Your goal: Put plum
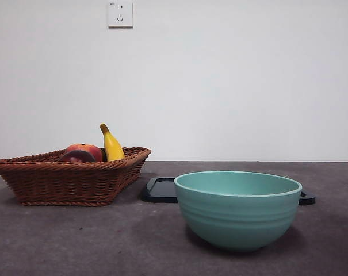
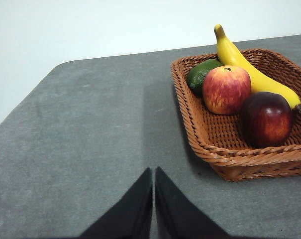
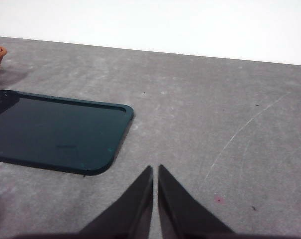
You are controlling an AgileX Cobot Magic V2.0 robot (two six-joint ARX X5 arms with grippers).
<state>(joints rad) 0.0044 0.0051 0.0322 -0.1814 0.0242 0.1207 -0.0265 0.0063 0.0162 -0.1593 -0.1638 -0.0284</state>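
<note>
Front view: wicker basket (image 1: 76, 181) at left on the grey table (image 1: 76, 241); teal bowl (image 1: 238, 208) near and right of centre; dark flat tray (image 1: 161, 190) behind the bowl, partly hidden by it. White wall socket (image 1: 120, 14) high on the wall. No arm shows here.

Left wrist view: basket contents, four items. Plum (image 2: 266, 118), dark maroon, lies in the basket at the corner nearest this camera, touching the banana (image 2: 250, 67). Red-orange apple (image 2: 226, 88) just beside the plum. Green fruit (image 2: 202, 74) behind the apple, at the basket's rim. Left gripper (image 2: 153, 172) hangs over bare table, well apart from the basket, jaws pressed together, holding nothing.

Right wrist view: right gripper (image 3: 155, 169) over bare table near the tray's corner, jaws together, empty.
</note>
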